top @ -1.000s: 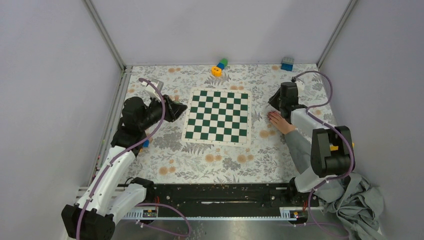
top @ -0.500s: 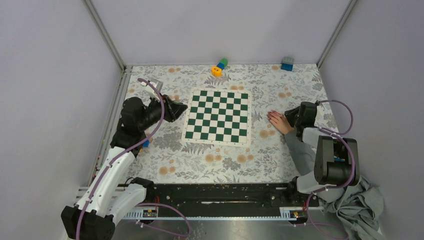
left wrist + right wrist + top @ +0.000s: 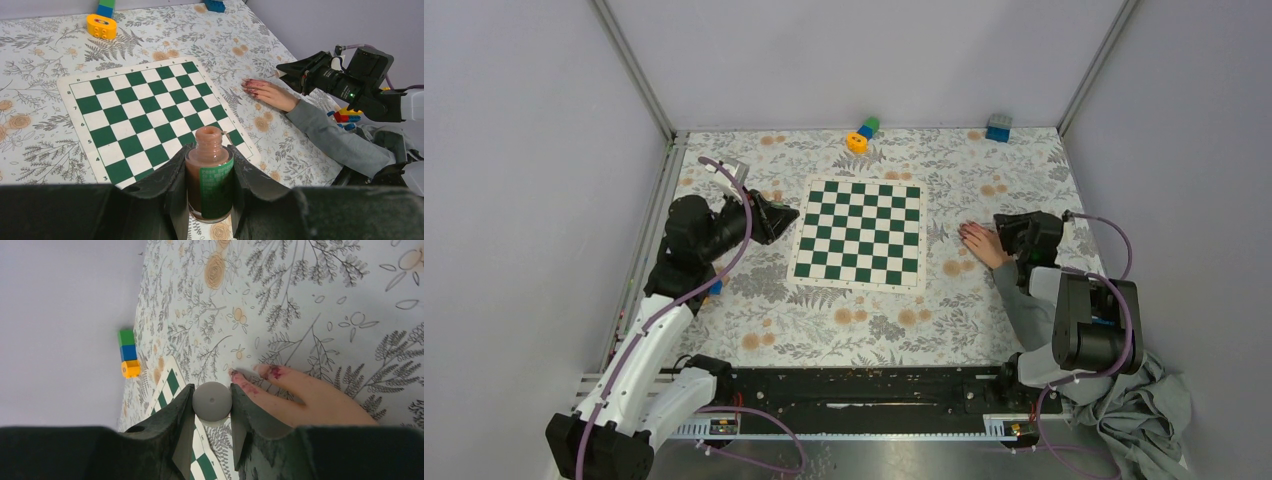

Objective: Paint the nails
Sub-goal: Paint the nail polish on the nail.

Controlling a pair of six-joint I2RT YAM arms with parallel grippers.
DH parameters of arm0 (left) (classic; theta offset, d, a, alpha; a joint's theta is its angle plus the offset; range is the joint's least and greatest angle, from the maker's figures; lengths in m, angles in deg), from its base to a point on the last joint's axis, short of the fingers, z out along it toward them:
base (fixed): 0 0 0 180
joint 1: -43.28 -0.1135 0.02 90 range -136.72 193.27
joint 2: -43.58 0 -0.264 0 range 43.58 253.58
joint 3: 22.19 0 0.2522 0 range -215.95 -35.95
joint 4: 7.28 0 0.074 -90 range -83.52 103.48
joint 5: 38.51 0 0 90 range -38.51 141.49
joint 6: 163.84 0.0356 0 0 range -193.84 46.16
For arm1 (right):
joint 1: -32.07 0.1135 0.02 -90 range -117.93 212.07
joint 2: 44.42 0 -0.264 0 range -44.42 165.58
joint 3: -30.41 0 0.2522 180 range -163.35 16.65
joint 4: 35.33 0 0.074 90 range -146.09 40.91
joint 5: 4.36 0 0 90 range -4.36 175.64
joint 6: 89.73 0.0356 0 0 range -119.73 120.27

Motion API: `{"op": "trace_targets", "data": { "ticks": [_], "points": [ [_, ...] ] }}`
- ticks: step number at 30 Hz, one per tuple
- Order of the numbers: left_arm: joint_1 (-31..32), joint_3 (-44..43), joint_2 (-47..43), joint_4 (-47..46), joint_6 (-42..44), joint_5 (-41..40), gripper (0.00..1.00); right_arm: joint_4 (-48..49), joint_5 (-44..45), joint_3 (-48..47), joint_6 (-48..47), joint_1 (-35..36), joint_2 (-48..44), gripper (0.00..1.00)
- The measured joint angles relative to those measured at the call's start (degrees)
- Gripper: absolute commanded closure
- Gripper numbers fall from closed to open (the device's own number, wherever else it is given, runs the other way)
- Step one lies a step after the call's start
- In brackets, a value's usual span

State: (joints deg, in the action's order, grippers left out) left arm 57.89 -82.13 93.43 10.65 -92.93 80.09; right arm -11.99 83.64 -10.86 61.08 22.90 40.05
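Left fingers (image 3: pixel 170 195) clamp bottle (image 3: pixel 210 180) over floral cloth (image 3: pixel 864 320) between grey walls (image 3: pixel 864 60).

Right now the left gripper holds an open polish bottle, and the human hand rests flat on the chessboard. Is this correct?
Not quite. The left gripper does hold the open polish bottle, but the hand rests on the floral tablecloth, to the right of the chessboard, not on it. The top external view shows this.

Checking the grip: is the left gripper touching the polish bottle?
Touching. Left wrist view shows the left gripper pressed against both sides of the polish bottle.
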Motion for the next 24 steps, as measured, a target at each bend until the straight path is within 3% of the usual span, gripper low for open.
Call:
{"op": "trace_targets", "data": {
  "ticks": [24],
  "points": [
    [0.0, 0.7, -1.8, -0.1, 0.0, 0.2, 1.0, 8.9, -4.4, 4.4, 9.1, -0.9, 6.1, 1.0]
  ]
}}
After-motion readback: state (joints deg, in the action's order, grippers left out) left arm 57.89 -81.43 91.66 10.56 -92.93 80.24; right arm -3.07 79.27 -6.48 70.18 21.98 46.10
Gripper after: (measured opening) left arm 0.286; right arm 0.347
